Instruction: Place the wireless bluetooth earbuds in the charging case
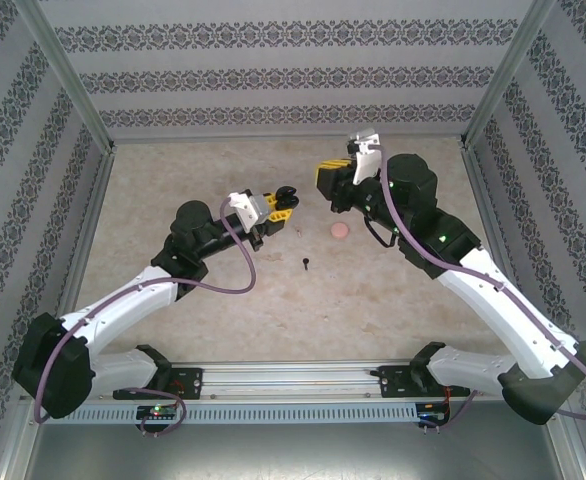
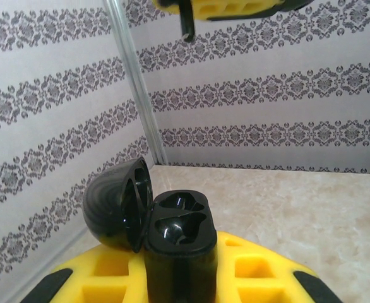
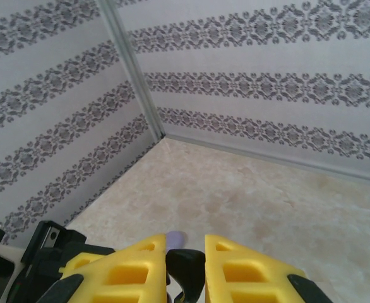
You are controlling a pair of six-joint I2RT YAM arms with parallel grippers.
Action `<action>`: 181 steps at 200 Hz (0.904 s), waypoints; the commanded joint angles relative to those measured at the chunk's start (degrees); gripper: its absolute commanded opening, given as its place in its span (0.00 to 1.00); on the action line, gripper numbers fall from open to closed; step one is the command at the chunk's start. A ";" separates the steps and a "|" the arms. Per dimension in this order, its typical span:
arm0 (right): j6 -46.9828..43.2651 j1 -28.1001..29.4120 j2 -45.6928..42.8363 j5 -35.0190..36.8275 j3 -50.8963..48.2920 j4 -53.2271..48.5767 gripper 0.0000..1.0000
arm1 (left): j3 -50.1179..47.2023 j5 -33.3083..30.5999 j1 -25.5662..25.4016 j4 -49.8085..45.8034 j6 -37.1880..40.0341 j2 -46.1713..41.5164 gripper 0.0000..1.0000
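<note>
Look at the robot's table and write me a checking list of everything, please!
Surface: beige speckled tabletop, mostly bare.
Job's things: glossy black charging case, lid open, sockets empty; tiny black stemmed earbud lying on the tabletop; second black earbud held.
Clutter: small round pale pink object on the tabletop.
Grippers: left gripper shut on the case; right gripper shut on the second black earbud.
Cables: purple cable along each arm.
Surroundings: grey patterned walls.

My overhead camera looks down from behind the near edge across the whole worktop. Both wrist cameras ride high, each facing a different far corner post of the worktop.
</note>
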 commanded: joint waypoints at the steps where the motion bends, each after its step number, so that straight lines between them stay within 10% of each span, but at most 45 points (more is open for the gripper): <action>1: -2.43 0.93 -1.11 -4.32 -2.09 5.02 0.18 | 3.01 2.50 -0.47 0.49 5.54 0.65 0.00; 181: 0.94 4.07 1.66 -5.57 -7.46 10.41 0.16 | 6.29 3.62 -0.45 -0.67 8.45 3.28 0.00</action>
